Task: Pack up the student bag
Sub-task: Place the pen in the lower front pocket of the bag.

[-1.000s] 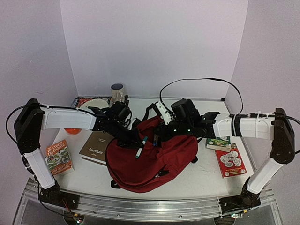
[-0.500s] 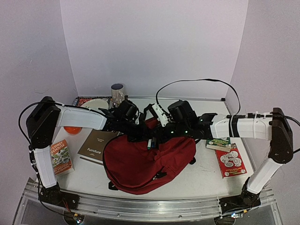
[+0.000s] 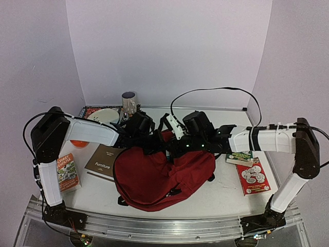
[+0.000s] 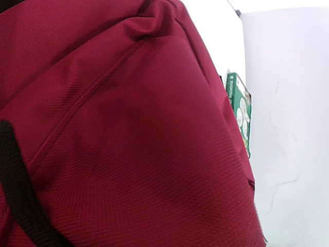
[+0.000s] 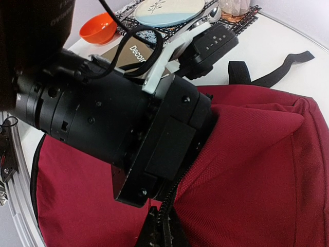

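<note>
Top cam looks down over whole table (image 3: 226, 190); wrist cams v. close, both on student bag (image 3: 159, 177).

brown book (image 3: 105, 160) | orange bowl (image 3: 78, 143) | plate (image 3: 104, 115) | cup (image 3: 128, 102) | red book (image 3: 253, 176)

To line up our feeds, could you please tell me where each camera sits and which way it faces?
Top external: above and behind the bases, looking down on the table; left arm and right arm meet over the student bag.
Left wrist: on the left arm, close against the bag's red fabric, facing a green book; no jaws show.
Right wrist: on the right arm, facing the left arm across the bag; its right jaws pinch the zip.
Shared: top and right wrist both show the orange bowl.
</note>
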Available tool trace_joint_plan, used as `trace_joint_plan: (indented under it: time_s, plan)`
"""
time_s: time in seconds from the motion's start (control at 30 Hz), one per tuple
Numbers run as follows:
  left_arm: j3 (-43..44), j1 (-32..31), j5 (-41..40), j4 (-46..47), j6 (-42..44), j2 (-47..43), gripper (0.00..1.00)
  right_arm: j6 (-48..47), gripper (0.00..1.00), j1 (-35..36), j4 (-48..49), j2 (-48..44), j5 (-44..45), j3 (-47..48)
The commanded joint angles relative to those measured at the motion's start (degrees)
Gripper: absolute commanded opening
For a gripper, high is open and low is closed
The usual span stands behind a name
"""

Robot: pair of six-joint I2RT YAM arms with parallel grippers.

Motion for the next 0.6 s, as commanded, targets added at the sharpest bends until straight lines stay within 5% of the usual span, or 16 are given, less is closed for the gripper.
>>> trace_joint_plan:
  time_s: [0.0,0.33,0.57]
  plan:
    - [-0.73,0.06,-4.59,6.88,-5.84,-0.45,0.09,0.61,0.00,1.32,3.38,0.63,-2.43,3.28]
    - [-2.01,-0.32,-5.26,6.83,-3.64,-2.02,0.33,0.42,0.00,1.32,3.43,-0.23,-0.17,2.09]
    - [-5.95,-0.53,-5.29,6.55,-0.93,-6.05,0.39,0.74,0.00,1.25,3.31,-1.25,3.26,0.08]
